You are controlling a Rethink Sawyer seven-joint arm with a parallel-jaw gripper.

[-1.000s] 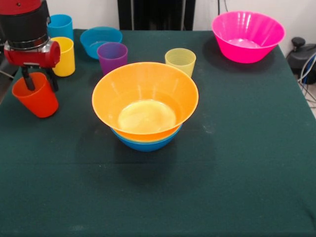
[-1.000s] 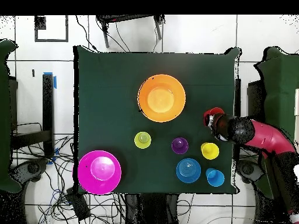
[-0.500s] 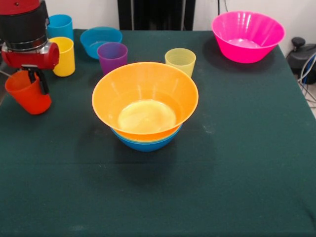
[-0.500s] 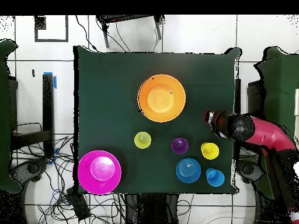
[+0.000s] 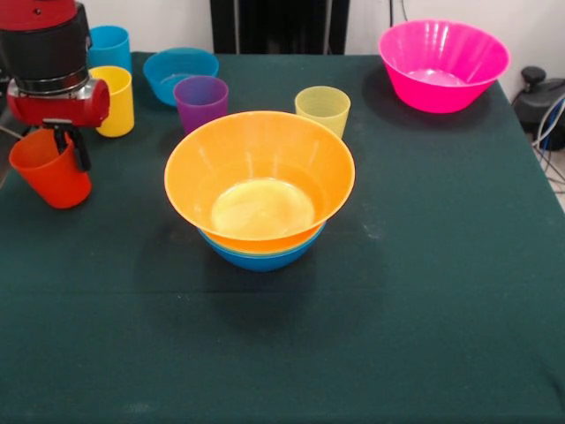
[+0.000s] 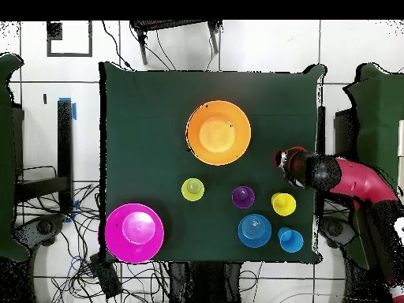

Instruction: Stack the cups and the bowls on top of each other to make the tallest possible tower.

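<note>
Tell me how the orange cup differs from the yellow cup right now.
The orange cup is gripped by the hand and tilted; the yellow cup stands upright and free on the table. The orange cup sits nearer the table's edge, the yellow one beside the blue cup. Both are small tapered tumblers.

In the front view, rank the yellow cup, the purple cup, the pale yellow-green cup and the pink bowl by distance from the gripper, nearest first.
From the gripper, shut on the orange cup:
1. Yellow cup, just behind it.
2. Purple cup, mid-left.
3. Pale yellow-green cup, past the orange-yellow bowl.
4. Pink bowl, far right corner.
</note>
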